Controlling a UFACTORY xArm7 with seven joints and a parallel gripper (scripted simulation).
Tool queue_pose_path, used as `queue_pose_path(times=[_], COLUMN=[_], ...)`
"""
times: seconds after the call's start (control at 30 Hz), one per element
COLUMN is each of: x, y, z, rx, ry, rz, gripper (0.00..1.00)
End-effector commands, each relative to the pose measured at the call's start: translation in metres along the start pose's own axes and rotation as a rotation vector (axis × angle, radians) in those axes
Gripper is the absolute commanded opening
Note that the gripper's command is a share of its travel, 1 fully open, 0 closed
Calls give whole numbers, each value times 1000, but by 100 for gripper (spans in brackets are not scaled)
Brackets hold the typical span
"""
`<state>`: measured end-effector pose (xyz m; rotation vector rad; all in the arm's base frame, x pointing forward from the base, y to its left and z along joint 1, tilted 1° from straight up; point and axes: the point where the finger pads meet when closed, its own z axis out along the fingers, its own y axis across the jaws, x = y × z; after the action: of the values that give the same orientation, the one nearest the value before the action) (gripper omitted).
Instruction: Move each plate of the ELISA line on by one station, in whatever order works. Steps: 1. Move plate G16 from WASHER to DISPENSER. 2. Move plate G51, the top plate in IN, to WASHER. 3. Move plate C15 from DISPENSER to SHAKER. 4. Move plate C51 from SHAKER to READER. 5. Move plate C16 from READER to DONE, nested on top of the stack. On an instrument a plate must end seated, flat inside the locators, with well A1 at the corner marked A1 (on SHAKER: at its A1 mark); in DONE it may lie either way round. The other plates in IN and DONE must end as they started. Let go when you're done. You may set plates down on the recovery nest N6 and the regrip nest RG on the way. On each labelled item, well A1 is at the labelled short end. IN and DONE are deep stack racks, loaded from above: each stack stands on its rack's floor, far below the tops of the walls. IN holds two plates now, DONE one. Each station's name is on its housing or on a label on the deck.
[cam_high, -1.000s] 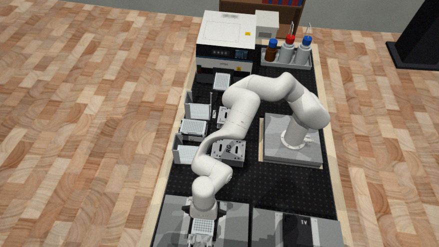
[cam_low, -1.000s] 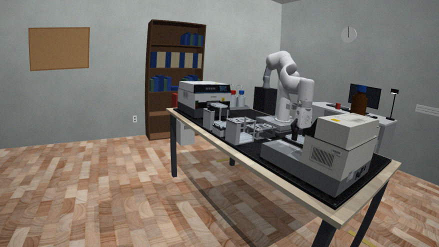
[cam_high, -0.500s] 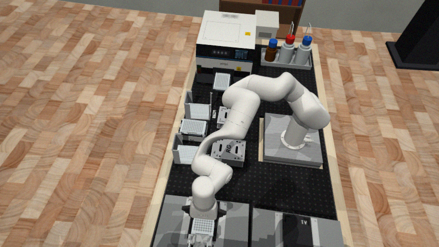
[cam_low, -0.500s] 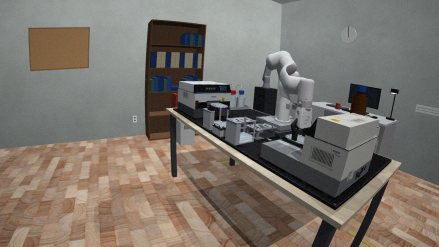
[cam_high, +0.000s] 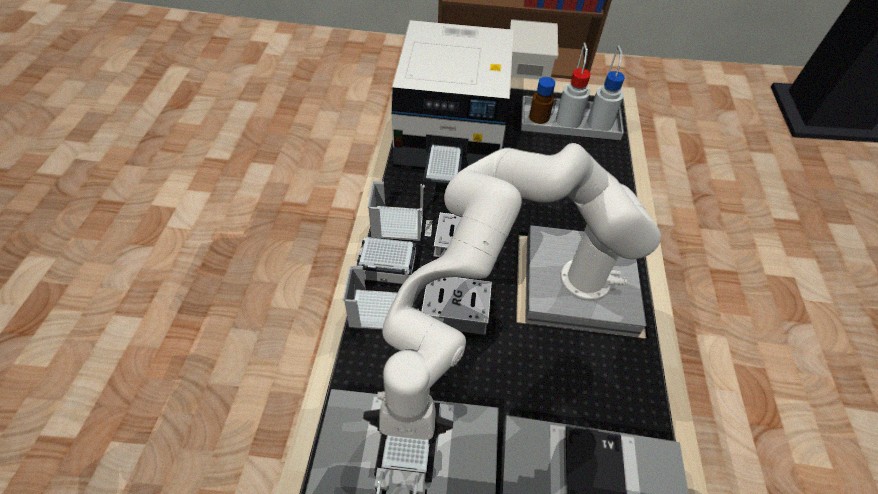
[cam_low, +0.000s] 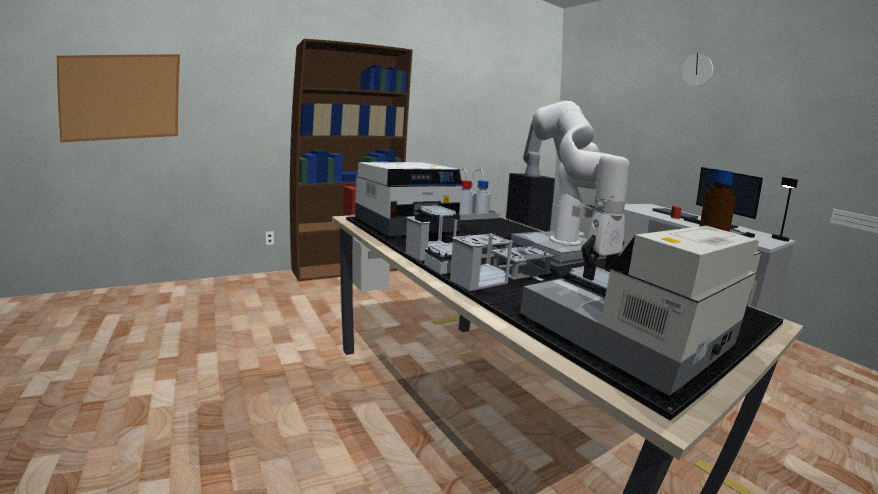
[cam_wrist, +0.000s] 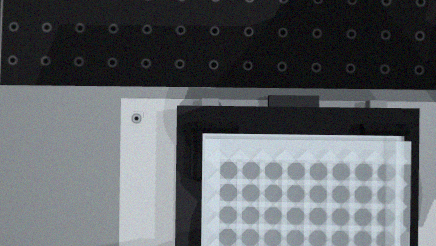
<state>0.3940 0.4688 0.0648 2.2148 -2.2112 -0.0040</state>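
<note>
well plates: 5 | bottles: 3 | stack racks: 2 | arm: 1
</note>
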Motion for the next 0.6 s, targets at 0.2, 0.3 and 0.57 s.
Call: queue_pose_path(times=[0.2,0.3,0.57], x=[-2,-2,-2], y=[-1,-1,-1], z=[-6,-7,-10], rx=[4,4,4], ry=[-5,-5,-5], rz=[0,0,0], gripper=[0,0,0])
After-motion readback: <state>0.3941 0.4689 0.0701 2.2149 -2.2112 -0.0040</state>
